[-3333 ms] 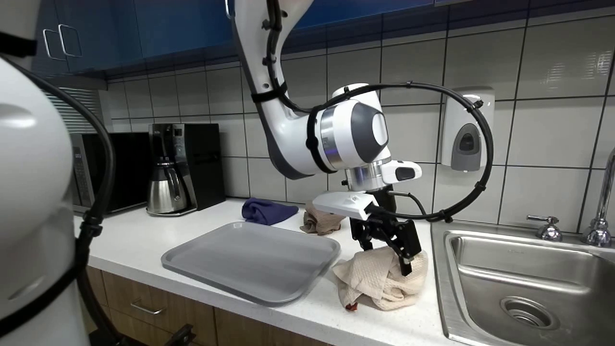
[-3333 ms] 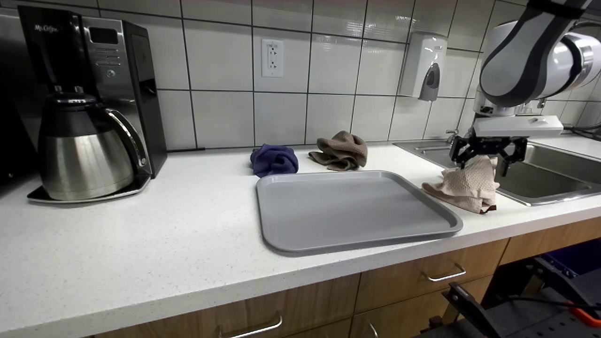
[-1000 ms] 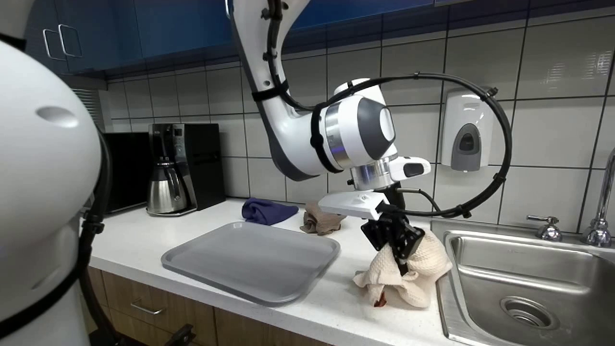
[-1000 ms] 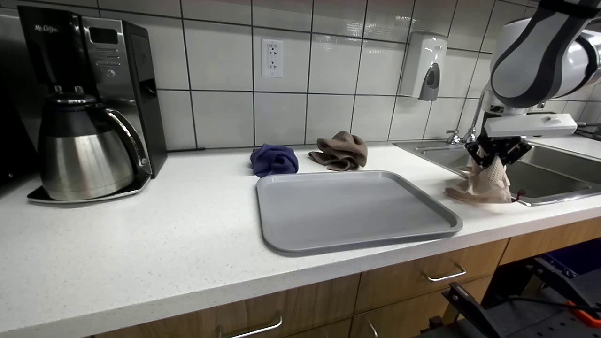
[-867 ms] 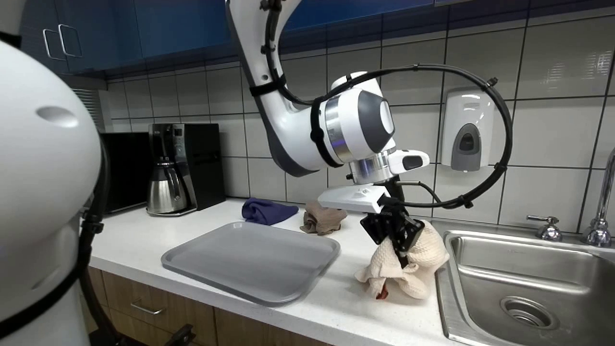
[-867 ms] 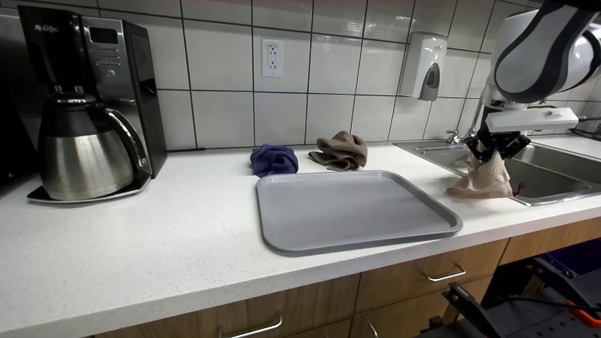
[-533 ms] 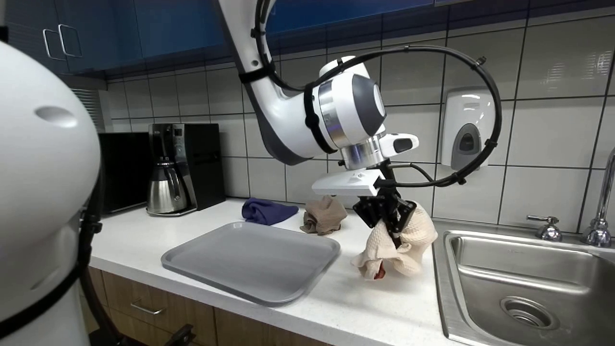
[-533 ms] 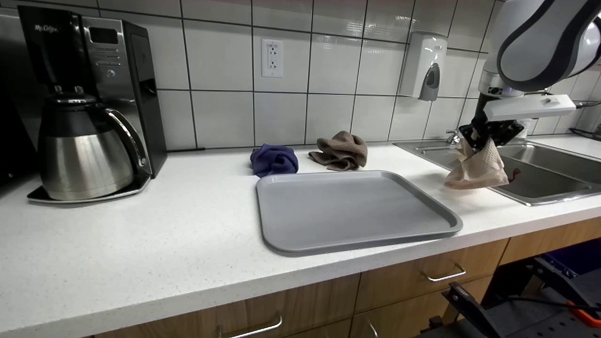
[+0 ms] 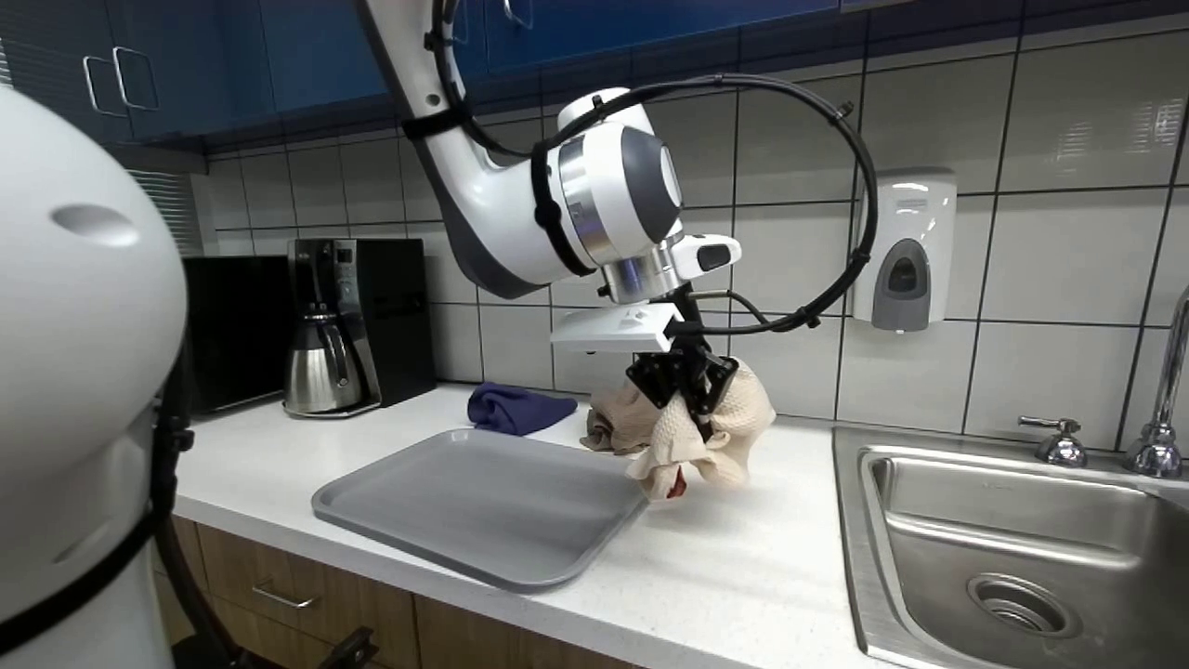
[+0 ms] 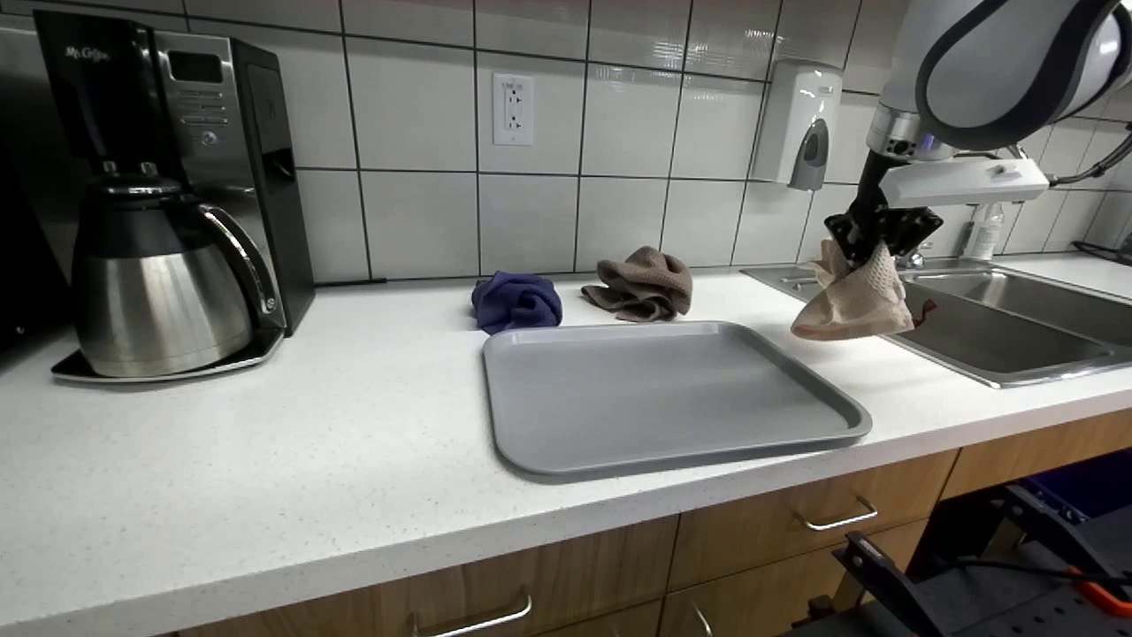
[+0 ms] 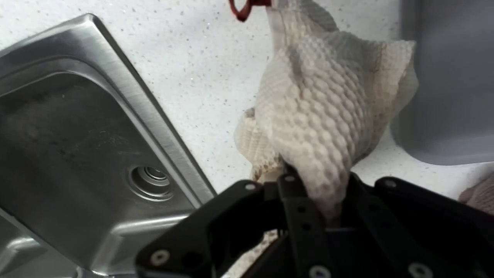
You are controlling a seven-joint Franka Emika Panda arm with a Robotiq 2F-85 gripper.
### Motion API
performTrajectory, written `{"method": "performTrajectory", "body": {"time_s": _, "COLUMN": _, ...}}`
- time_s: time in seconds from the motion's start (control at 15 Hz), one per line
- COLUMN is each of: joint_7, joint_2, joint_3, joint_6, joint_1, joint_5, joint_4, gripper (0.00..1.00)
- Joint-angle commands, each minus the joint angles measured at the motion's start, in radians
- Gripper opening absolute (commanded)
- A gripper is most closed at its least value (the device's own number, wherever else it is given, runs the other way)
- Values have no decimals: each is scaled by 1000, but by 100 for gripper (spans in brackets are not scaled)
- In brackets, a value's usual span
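Judging by how things lie, the pick-up is done: the gripper [image 11: 322, 181] is pinched tight around a fold of the cream cloth [image 10: 856, 305], which seems to hang in the air above the counter [image 10: 354, 425]. Setting it down and letting go are not yet done; in an exterior view it shows at about 2 o'clock from the middle of the gray tray [image 10: 663, 389], with the sink [image 10: 1017, 336] at about 3 o'clock from the cloth. The blue cloth [image 10: 517, 303], at 10 o'clock from the tray's middle, and the brown cloth [image 10: 644, 285], near 12, lie unheld.
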Motion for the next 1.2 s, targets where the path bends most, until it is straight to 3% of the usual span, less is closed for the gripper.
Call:
{"method": "performTrajectory", "body": {"time_s": 0.0, "joint_7": -29, "joint_2": -67, "joint_3": 25, "joint_6": 34, "joint_1": 15, "joint_5": 14, "joint_4": -64, "gripper": 3}}
{"method": "performTrajectory", "body": {"time_s": 0.93, "joint_7": -104, "joint_2": -125, "joint_3": 27, "joint_6": 77, "joint_1": 178, "joint_5": 35, "joint_4": -186, "gripper": 3}}
{"method": "performTrajectory", "body": {"time_s": 1.13, "joint_7": -160, "joint_2": -77, "joint_3": 2, "joint_6": 70, "joint_1": 255, "joint_5": 109, "joint_4": -151, "gripper": 3}}
